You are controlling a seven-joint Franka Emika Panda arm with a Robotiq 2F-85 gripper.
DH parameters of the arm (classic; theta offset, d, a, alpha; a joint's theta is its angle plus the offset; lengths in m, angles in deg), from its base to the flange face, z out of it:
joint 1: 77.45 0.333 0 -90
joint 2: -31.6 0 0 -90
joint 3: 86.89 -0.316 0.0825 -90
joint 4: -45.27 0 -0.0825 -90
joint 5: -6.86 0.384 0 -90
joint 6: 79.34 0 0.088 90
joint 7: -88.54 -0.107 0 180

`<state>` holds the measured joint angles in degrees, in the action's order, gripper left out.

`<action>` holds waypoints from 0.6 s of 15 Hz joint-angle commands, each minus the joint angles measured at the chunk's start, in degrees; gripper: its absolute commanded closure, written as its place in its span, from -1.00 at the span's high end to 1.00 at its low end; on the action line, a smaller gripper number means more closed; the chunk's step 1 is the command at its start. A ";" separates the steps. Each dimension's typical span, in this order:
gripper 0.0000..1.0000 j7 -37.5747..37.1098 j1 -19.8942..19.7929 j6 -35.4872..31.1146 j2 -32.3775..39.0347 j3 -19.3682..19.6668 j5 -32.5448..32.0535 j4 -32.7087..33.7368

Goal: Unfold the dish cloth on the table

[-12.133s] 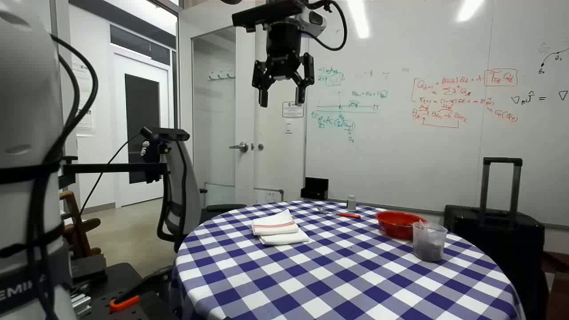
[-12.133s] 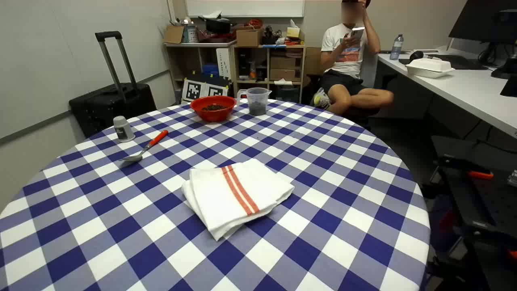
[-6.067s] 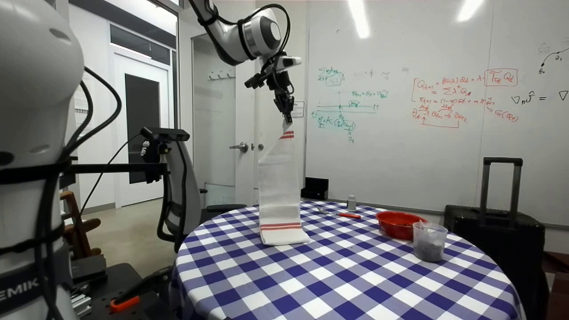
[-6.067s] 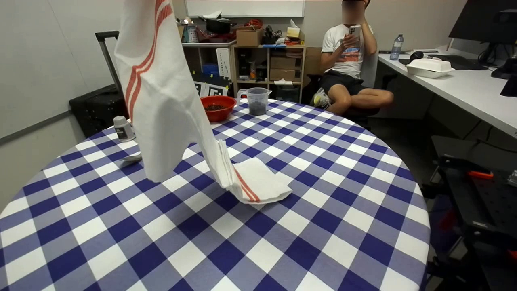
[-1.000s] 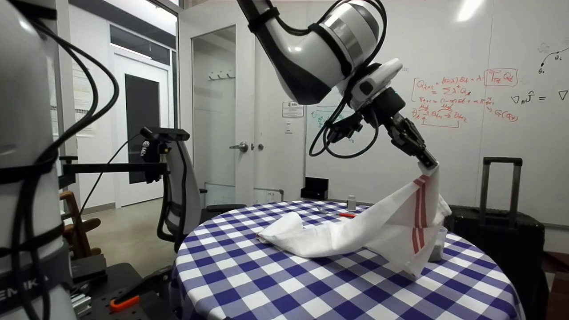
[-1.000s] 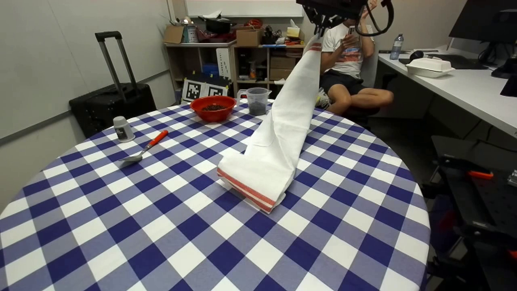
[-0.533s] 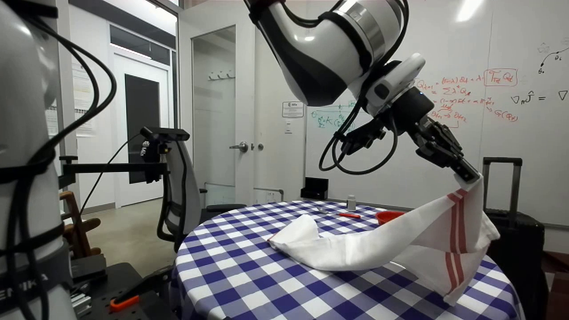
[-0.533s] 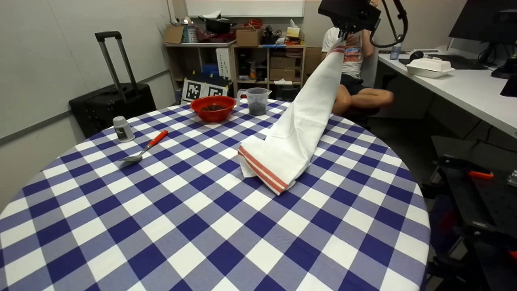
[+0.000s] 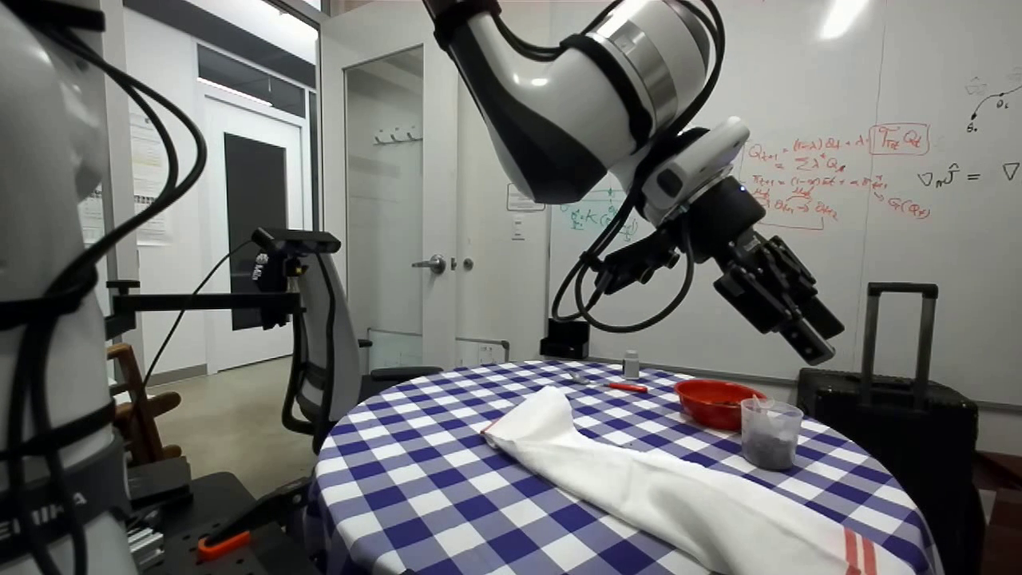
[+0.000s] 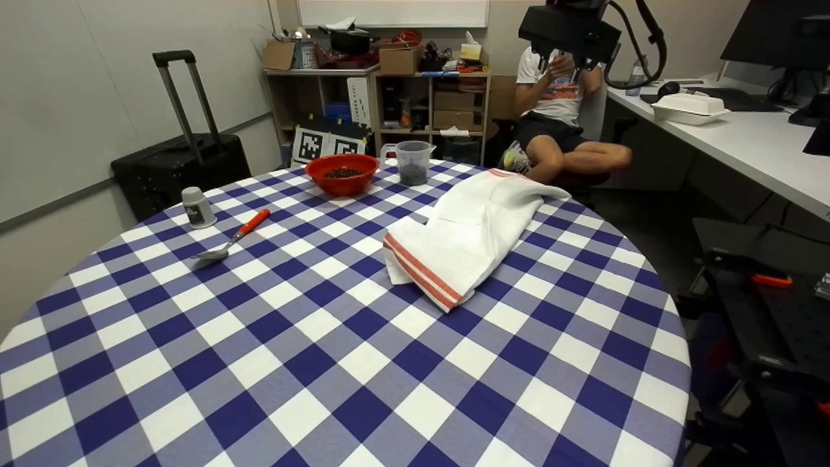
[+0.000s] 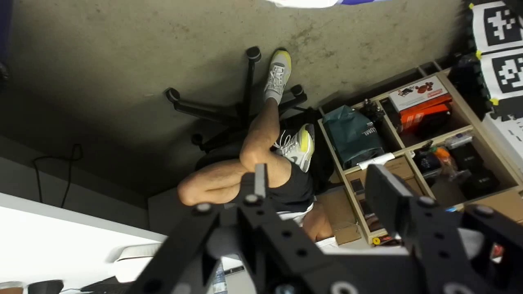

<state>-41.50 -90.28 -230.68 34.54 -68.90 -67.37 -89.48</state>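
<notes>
Blue and white checks cover the round table [image 10: 279, 363], and behind it, in an exterior view, is a whiteboard [image 9: 918, 247] with red and green writing. On the table lies the cloth [image 10: 476, 227], which is white with red stripes at both its ends. It is stretched long, from the inner part of the table up to the edge; the inner end shows layers folded one over another. Tilted downwards, the gripper [image 11: 318, 175] hangs in the air, apart from the cloth, and its jaws stand wide from each other. Near the cloth there is a clear cup [image 10: 415, 162] with dark contents, and just beside the cup a red bowl [image 10: 342, 180]. Also on the table are a spoon [image 10: 241, 233] with red handle and, near it, a small upright jar [image 10: 198, 209]. Beyond the table sits a man [image 10: 551, 133].
</notes>
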 commanded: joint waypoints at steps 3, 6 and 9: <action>1.00 9.49 0.30 -3.09 -3.55 -3.46 8.49 -5.40; 1.00 20.35 2.78 -4.64 -6.53 -7.06 20.48 -9.90; 1.00 32.04 6.40 -4.96 -8.22 -10.73 35.23 -12.41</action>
<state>-19.79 -86.63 -234.62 29.93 -77.25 -43.33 -98.19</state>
